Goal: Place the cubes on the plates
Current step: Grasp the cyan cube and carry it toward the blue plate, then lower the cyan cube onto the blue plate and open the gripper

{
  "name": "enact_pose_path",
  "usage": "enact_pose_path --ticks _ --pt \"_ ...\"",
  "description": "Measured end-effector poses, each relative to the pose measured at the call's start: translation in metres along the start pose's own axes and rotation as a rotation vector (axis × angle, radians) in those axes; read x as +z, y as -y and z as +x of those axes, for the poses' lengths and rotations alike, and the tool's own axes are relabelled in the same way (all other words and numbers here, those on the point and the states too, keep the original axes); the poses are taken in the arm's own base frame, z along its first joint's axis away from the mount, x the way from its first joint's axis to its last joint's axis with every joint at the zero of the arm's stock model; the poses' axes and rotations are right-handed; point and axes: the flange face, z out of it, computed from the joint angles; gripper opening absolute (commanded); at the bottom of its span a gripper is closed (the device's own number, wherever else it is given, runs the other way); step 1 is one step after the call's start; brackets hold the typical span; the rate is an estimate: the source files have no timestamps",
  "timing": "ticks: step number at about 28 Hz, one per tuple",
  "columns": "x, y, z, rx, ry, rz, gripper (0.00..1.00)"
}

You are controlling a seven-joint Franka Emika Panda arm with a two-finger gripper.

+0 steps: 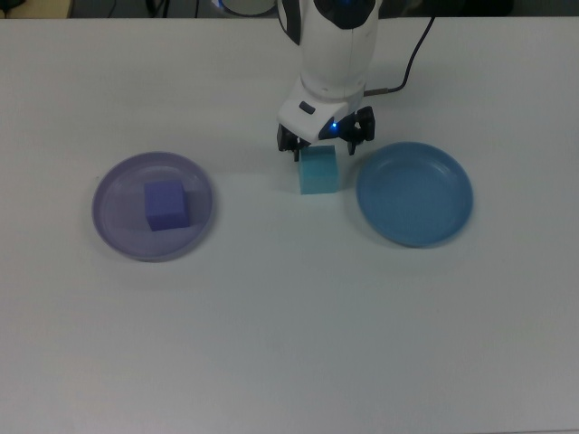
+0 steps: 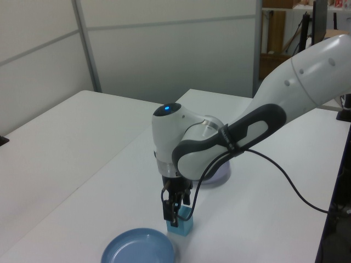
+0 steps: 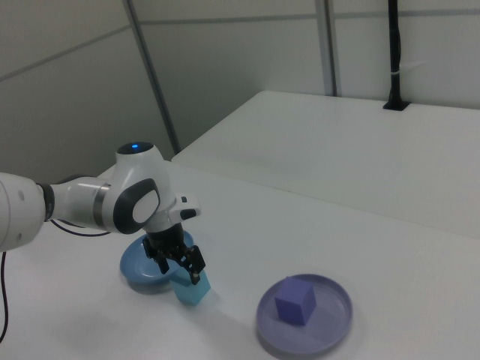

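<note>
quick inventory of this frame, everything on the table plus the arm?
table: 1, white, holds everything.
purple plate: 1, pale lavender, at the top view's left.
purple cube: 1, violet, on the purple plate.
blue plate: 1, medium blue, at the top view's right, nothing on it.
cyan cube: 1, light turquoise, on the table just beside the blue plate.
cable: 1, black, running off the arm.
arm: 1, white.
hand: 1, open, fingers straddling the cyan cube.

Purple cube point(image 1: 166, 204), lavender plate point(image 1: 118, 237); cyan cube point(image 1: 318, 172), blue plate point(image 1: 414, 193).
</note>
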Motion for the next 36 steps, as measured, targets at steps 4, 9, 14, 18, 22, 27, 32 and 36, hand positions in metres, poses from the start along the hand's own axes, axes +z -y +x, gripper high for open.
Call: enact_pose_path --ticks 4,9,14,18,22,27,32,36 --pt "0.015 0.000 0.004 -0.001 0.002 0.000 0.43" --pt "0.023 -0.001 0.005 0.000 0.009 0.000 0.15" --pt "0.013 -0.002 0.007 0.002 -0.008 0.001 0.15" --pt "-0.011 -0.005 0.005 0.007 -0.009 -0.003 0.15" --pt "-0.046 -0.002 0.010 0.003 -0.034 -0.002 0.15" --pt "-0.068 0.033 0.018 -0.026 -0.077 0.010 0.16" --pt "-0.058 0.086 0.027 -0.051 -0.074 0.022 0.19" --pt "-0.039 0.110 0.034 -0.062 -0.059 0.009 0.61"
